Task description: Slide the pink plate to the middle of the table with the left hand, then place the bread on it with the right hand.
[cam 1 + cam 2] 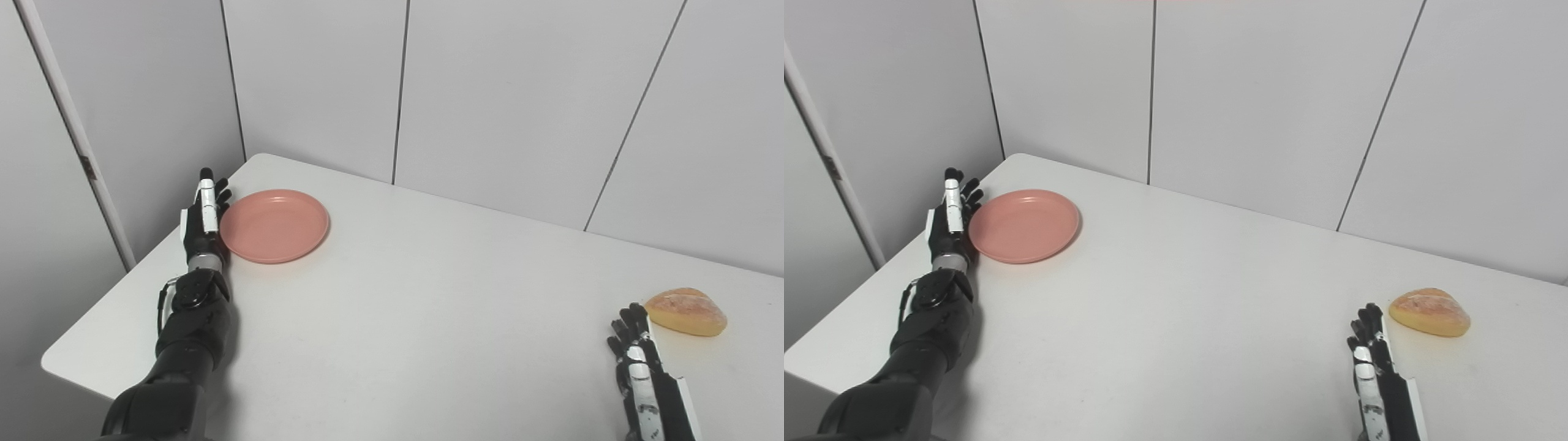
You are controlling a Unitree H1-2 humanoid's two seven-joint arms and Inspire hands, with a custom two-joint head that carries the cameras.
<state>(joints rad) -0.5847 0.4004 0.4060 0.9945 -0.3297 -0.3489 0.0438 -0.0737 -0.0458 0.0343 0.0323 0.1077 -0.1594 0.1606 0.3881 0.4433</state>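
Left robot hand (205, 217), fingers extended, touches the pink plate (274, 225); bread (686, 312) lies crosswise beside the empty, outstretched right robot hand (640, 361).

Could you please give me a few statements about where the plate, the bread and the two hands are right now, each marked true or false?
1. The pink plate sits near the table's far left corner. True.
2. The bread lies on the plate. False: it rests on the bare table at the right.
3. The left hand is beside the plate's left rim, fingers extended. True.
4. The right hand grips the bread. False: it is open, just left of the bread.
5. The plate holds food. False: it is empty.
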